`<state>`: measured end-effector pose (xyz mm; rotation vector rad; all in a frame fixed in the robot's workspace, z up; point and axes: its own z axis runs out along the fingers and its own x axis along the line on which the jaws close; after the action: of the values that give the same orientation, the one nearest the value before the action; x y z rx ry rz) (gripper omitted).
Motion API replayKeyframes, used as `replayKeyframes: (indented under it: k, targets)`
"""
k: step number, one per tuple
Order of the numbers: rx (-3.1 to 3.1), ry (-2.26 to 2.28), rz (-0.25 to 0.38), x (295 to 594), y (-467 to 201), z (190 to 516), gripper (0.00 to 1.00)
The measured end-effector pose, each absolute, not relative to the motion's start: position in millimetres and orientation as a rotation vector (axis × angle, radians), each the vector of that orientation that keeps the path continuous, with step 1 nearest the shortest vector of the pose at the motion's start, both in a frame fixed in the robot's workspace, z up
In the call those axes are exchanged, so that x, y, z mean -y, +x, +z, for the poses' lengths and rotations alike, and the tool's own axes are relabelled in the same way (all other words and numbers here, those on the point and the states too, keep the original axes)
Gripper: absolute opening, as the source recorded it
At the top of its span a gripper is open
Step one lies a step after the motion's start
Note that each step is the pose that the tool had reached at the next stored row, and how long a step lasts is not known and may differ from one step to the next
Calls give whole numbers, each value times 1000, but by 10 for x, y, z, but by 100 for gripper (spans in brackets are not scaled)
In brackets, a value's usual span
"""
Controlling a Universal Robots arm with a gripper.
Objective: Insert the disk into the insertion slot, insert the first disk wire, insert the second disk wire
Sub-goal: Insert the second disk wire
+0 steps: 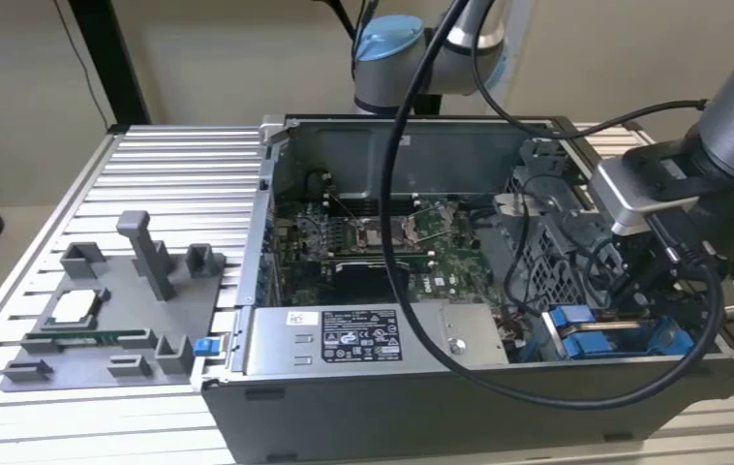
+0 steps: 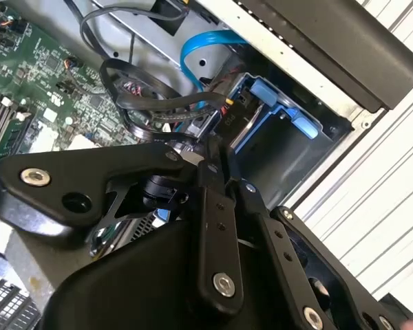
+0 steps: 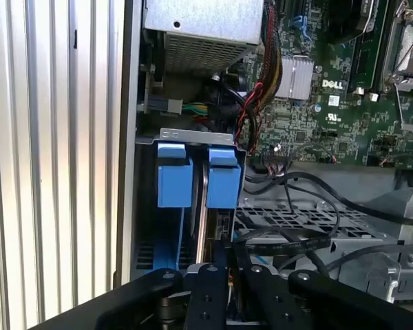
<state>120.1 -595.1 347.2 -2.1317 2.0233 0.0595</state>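
The disk point(image 1: 599, 334) stands on edge in its bright blue carrier point(image 3: 173, 175) inside the insertion slot point(image 2: 296, 155), at the front corner of the open computer case on the exterior view's right. My gripper point(image 2: 212, 148) reaches down into that corner right beside the disk, its black fingers point(image 3: 213, 275) pressed together. A light blue flat wire point(image 2: 193, 51) and black wires point(image 2: 134, 103) run to the spot where the fingertips meet. Whether a wire is pinched between them is hidden. The gripper point(image 1: 657, 291) is near the top of the case under the arm's wrist.
The motherboard point(image 1: 381, 242) fills the case floor, with the grey power supply box point(image 1: 354, 339) along the front wall. A grey fixture point(image 1: 108, 320) holding small parts lies on the ribbed table at the exterior view's left. Thick black arm cables point(image 1: 406, 194) hang across the case.
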Motion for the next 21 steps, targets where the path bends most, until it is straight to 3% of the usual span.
replayKeyframes:
  k: [21]
  targets:
    - [-2071, -2082, 55, 5946, 1210, 3419, 0]
